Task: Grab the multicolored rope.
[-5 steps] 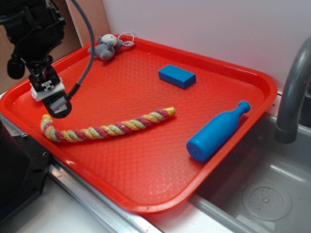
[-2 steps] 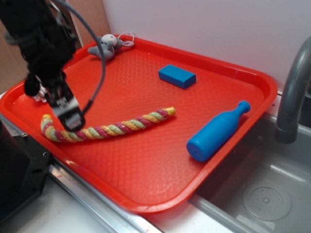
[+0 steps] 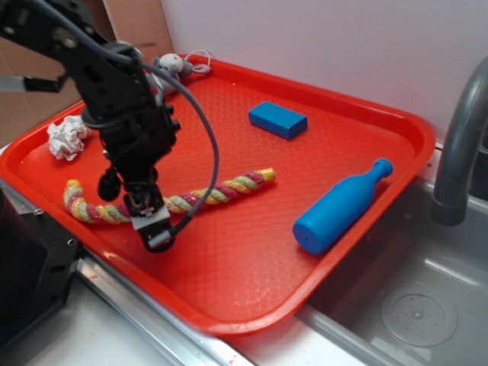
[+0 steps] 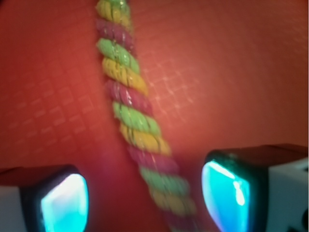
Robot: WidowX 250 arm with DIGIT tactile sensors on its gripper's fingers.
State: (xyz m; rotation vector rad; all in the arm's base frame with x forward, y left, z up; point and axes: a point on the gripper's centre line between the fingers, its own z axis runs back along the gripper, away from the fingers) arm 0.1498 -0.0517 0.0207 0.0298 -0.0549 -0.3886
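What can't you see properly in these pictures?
- The twisted yellow, pink and green fabric rope: in the exterior view the black robot arm covers its middle.
- The same rope in the wrist view: blurry, cut off at top and bottom edges.
- The gripper: open with the rope between the fingers, but whether they touch the rope cannot be told.
- The small grey stuffed toy: partly behind the arm in the exterior view.

Black arm low over a rope on a red tray beside a sink

The pincer (image 3: 155,232) hangs just over the multicolored rope (image 3: 171,202), which runs from near the tray's (image 3: 252,274) front-left edge to the tray's middle; whether it touches cannot be told. A crumpled white paper ball (image 3: 67,139) sits near the left edge, a grey plush toy (image 3: 171,67) at the far-left corner, a blue block (image 3: 277,120) toward the far edge and a blue bottle (image 3: 340,207) by the right edge, next to the grey faucet (image 3: 461,137).
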